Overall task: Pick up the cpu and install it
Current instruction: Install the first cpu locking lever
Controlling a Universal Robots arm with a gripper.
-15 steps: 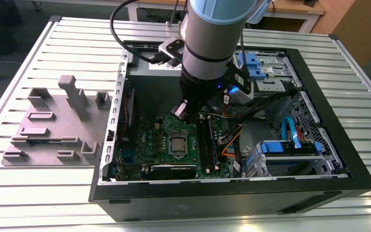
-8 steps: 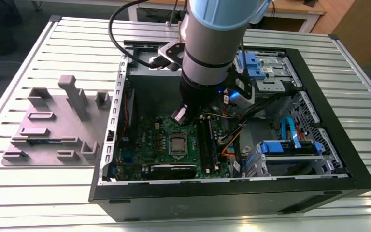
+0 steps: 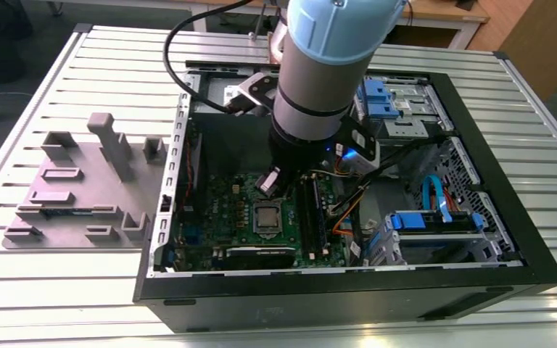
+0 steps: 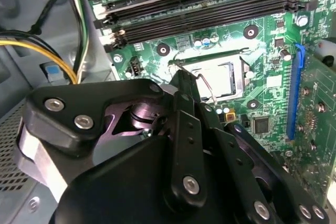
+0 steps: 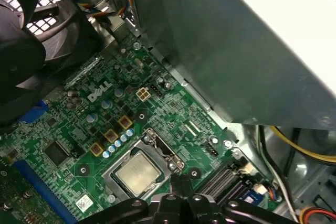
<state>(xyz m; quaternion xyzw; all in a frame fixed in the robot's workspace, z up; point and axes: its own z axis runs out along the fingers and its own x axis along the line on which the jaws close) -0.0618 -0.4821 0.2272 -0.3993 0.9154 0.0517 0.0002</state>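
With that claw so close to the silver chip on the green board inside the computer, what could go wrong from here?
The cpu already lies in its socket on the motherboard, and the claw hovers right at the socket's edge. A small sideways slip could nudge the chip askew or scrape nearby board parts. The thin metal socket lever stands up close to the claw and might get snagged or bent. Loose yellow cables run beside the arm and could catch it.

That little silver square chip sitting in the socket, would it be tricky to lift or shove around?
The cpu looks flat and rigid, so it probably won't bend or roll. Its smooth metal top may be slippery. It sits low inside the socket frame, so pushing it sideways would likely just jam it.
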